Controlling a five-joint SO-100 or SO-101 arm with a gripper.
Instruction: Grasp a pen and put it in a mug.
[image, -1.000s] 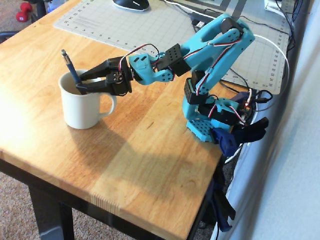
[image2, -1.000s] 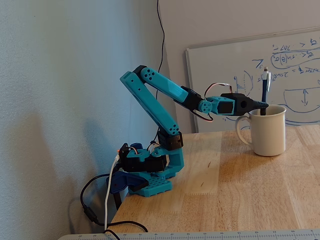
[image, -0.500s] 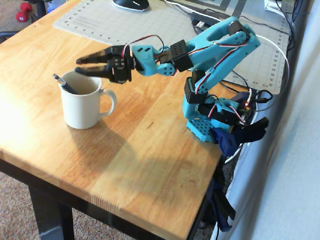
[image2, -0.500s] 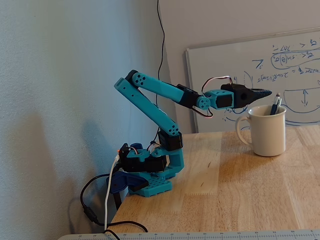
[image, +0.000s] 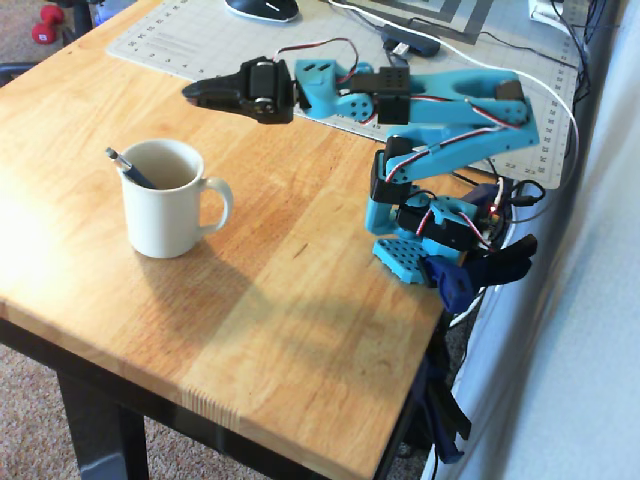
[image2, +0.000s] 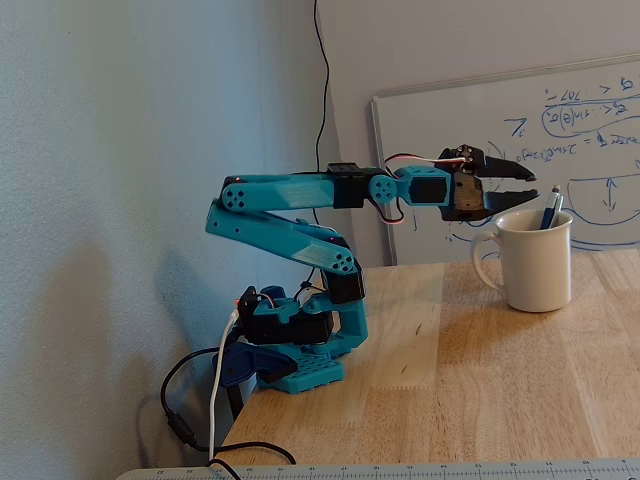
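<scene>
The cream-white mug (image: 165, 205) stands upright on the wooden table, handle toward the right in the overhead view; it also shows in the fixed view (image2: 531, 262). The dark blue pen (image: 128, 168) stands inside the mug, leaning on its left rim with its tip end sticking out; in the fixed view the pen (image2: 550, 211) pokes above the rim. My gripper (image: 196, 93) is in the air behind and above the mug, not touching it. In the fixed view the gripper (image2: 527, 187) has its black jaws slightly apart and holds nothing.
A cutting mat (image: 190, 45) lies at the table's far side with a computer mouse (image: 262, 8) on it. The arm's blue base (image: 425, 230) is clamped at the table's right edge, with cables (image: 560, 60) nearby. A whiteboard (image2: 590, 110) leans on the wall behind the mug.
</scene>
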